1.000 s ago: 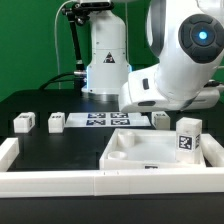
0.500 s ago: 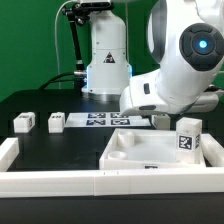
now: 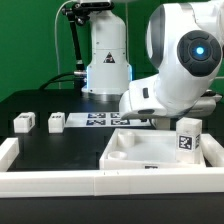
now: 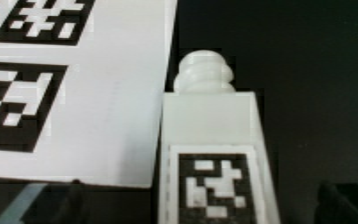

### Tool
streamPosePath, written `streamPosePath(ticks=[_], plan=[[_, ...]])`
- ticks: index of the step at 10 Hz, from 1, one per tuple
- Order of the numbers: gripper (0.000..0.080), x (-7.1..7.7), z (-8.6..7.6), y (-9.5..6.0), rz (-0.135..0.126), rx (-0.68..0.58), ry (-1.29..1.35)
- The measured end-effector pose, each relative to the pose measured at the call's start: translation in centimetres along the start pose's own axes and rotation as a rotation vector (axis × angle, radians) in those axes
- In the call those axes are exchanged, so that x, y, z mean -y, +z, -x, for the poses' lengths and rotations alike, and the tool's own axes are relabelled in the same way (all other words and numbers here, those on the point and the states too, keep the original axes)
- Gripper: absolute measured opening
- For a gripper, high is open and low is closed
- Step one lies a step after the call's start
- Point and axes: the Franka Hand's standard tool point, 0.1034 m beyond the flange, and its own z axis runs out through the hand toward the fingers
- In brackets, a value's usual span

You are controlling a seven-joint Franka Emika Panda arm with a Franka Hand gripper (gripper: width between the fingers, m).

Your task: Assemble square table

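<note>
- The jaws stand wide apart and hold nothing. In the wrist view their fingertips (image 4: 348, 196) are only dim grey blurs, one on either side of a leg, with a gap on each side.
- That lying leg (image 4: 208, 140) rests flat on the black tabletop (image 3: 60, 145), right up against one short edge of the marker board (image 4: 114, 90) and parallel to it. I cannot tell whether the two touch.
- Its tag faces up, and its rounded, ridged peg end points along the board's edge.
- In the exterior view the arm (image 3: 180, 70) bends low over the marker board's end on the exterior view's right. Its bulk hides the jaws and part of the lying leg.
- The square slab (image 3: 165, 150) lies rim up on the camera's side of the marker board, shifted toward the exterior view's right.
- The upright leg (image 3: 188, 135) stands on end to the exterior view's right of the marker board, at the slab's near right corner, with its tag facing the camera. I cannot tell whether it stands on the slab or just beside it.
- Two more legs lie off the marker board's other end, on the exterior view's left. The near leg (image 3: 55, 122) is just beside that end, and the outer leg (image 3: 22, 122) lies farther out, apart from it.
- White border rails (image 3: 60, 182) run along the tabletop's edge on the camera's side of the marker board, in front of the slab.
</note>
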Motion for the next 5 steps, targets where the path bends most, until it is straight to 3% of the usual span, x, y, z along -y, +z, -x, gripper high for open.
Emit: streamPosePath(ticks=[1,2,3,4,5], plan=[[0.0615,-0.01,0.02,0.05,0.0,0.001,0.001],[0.0411,-0.03,0.01,0.03,0.0,0.001,0.002],[0.0411,-0.03,0.01,0.02,0.0,0.0,0.002],[0.0287,-0.05,0.01,0.01,-0.001,0.0,0.002],[0.0287,-0.08,0.0,0.01,-0.002,0.0,0.003]])
